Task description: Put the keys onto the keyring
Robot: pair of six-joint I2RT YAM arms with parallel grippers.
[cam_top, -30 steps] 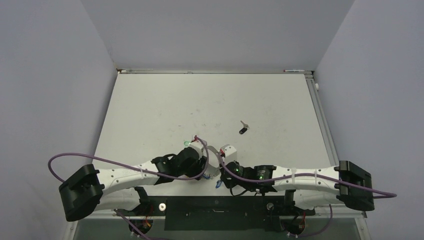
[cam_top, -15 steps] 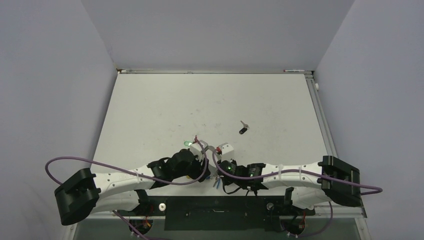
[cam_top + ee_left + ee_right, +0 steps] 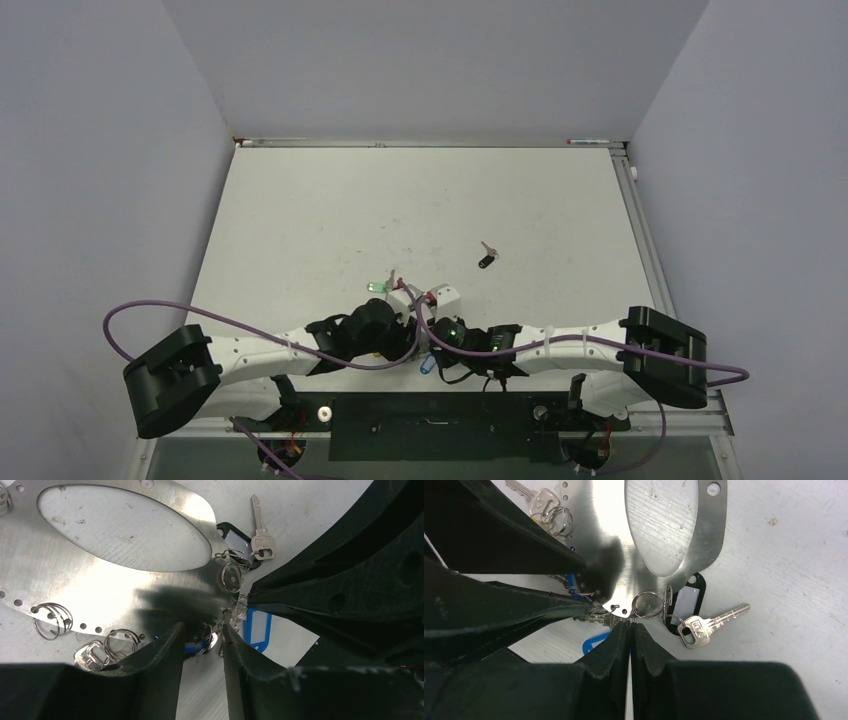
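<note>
Left fingers [image 3: 176, 637], half apart, straddle a small split ring [image 3: 209, 641]; close squarely on it while the right fingers [image 3: 627, 627], pressed shut, seemingly steady the flat steel keyring [image 3: 599, 525].

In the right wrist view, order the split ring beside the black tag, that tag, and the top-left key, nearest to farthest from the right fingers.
1. Split ring, just above-right of the right fingers.
2. Black tag, farther right.
3. Top-left key, far corner.

The blue tag [image 3: 257, 625] is half hidden behind the fingers [image 3: 160, 665]; the metal plate [image 3: 100, 590] runs off frame.
</note>
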